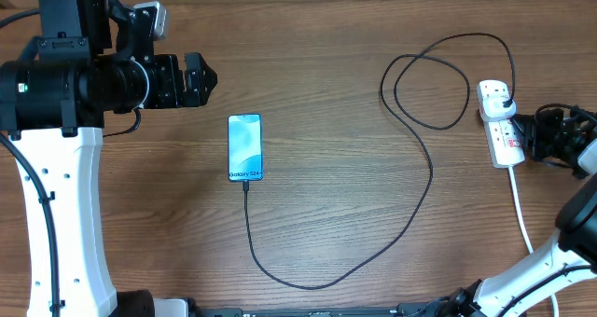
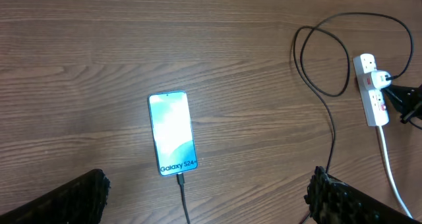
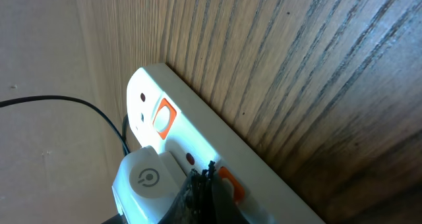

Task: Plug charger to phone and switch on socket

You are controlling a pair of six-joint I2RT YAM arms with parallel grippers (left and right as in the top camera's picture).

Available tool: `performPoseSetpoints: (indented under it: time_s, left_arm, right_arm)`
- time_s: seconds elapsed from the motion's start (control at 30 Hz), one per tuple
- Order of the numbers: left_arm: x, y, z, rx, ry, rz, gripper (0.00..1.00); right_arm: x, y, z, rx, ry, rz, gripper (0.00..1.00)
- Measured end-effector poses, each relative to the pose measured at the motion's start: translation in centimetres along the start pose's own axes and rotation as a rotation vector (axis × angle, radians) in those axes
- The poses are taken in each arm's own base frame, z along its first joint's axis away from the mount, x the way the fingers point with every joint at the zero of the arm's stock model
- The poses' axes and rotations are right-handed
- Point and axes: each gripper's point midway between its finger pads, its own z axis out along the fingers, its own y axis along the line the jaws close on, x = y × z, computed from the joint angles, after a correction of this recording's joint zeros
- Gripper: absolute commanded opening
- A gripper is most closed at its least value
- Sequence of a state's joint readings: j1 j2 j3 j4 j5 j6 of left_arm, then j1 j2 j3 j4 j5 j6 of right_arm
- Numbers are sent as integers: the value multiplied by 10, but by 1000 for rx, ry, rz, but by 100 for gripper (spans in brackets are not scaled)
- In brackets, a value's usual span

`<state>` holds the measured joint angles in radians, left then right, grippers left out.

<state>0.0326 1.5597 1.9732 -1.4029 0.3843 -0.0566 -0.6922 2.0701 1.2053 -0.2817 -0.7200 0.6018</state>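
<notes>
White plastic, light and stiff, the socket (image 1: 501,121) at the table's (image 1: 326,37) right side will likely skid on smooth wood, so press its red switch (image 3: 229,183) straight down with your right gripper (image 3: 206,181) pinched together, left gripper (image 1: 201,79) gaping idle near the phone (image 1: 245,147).

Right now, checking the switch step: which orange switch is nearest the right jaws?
The half-hidden switch at the jaws' tip, not the fully visible switch near the socket's end.
</notes>
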Motion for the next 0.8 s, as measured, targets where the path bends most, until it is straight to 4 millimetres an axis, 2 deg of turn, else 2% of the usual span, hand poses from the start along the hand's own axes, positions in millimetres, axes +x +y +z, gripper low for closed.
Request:
performPoseSetpoints:
  time_s: [0.67,0.8]
  left_arm:
    - [0,0,0,0,0,0,100]
    - [0,0,0,0,0,0,99]
  right_arm:
    - [2,-1,0,17,-8,-4,4]
    - [10,-1,-1,15,21,9,4]
